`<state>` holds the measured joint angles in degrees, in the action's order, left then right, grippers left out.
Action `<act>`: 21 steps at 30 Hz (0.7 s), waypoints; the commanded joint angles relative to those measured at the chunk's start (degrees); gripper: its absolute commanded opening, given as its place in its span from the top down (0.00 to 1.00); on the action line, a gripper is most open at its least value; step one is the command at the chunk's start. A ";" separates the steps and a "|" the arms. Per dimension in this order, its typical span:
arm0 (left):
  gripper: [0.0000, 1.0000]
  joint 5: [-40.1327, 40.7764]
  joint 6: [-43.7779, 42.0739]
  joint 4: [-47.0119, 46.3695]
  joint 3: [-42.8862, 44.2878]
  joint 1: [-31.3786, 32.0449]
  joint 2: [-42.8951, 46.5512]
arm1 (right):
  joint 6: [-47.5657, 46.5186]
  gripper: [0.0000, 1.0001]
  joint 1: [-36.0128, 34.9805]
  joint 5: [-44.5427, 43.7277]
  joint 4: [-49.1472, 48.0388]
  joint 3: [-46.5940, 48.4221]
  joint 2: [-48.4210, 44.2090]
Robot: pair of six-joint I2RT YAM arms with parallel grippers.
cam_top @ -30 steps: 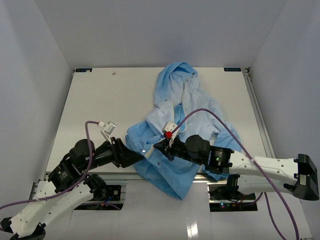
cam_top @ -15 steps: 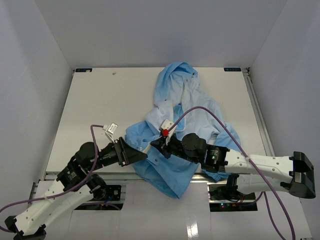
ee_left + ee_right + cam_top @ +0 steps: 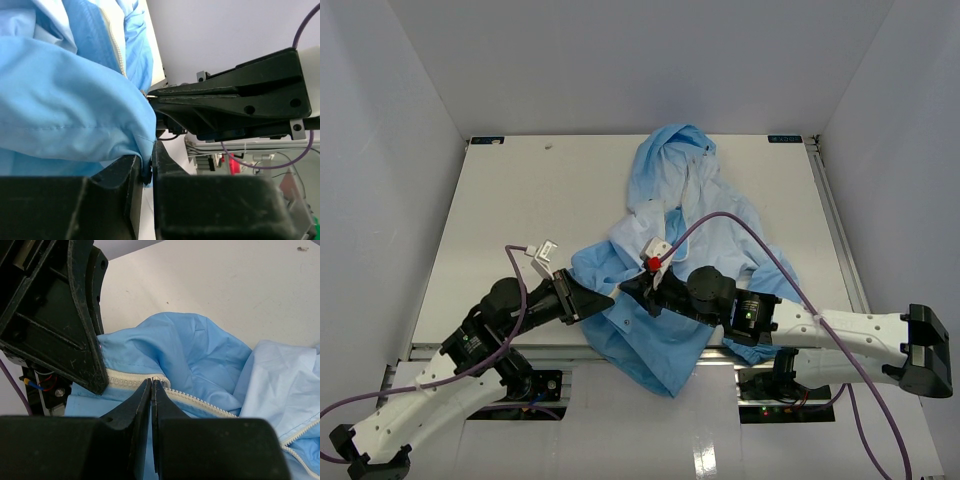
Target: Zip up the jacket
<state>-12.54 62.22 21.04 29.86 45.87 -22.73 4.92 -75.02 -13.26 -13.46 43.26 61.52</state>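
Jacket (image 3: pixel 720 235) crumpled centre-right on tabletop (image 3: pixel 520 200), front looks unzipped. Right tool (image 3: pixel 151 390) pinched shut on zipper strip (image 3: pixel 195 401) near hem. Left tool (image 3: pixel 146 167) nipped on hem fabric beside it. Step: seating zipper ends. Next likely needs both sides aligned, then pull.

White-and-black left arm (image 3: pixel 440 375) sits low, reaching forward and right. Its black two-finger left gripper (image 3: pixel 145 165) is nearly closed, pinching an edge of the light blue thin fabric jacket (image 3: pixel 60 115). White-and-black right arm (image 3: pixel 840 328) is stretched low to the left. Its black right gripper (image 3: pixel 151 386) is clamped tight on the jacket's pale zipper strip (image 3: pixel 200 402). The two gripper tips face each other, just beside one another.
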 commanded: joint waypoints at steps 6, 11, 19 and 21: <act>1.00 1.11 -1.24 0.21 2.42 0.10 1.90 | 3.26 0.92 -0.27 -1.15 -3.71 -2.92 -2.71; 1.00 4.80 -2.53 13.10 10.03 0.10 3.47 | 4.63 0.92 1.20 -4.88 -3.07 -7.34 -5.25; 1.00 4.51 -2.70 15.32 11.28 0.03 5.55 | 5.38 0.92 6.01 -3.43 -3.07 -8.78 -3.34; 1.00 3.76 -2.97 15.21 10.96 0.08 5.07 | 5.11 0.92 6.60 -3.37 -3.07 -8.67 -2.38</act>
<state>-8.57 59.58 35.68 39.06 45.91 -17.31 10.07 -69.80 -14.68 -17.18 34.97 57.41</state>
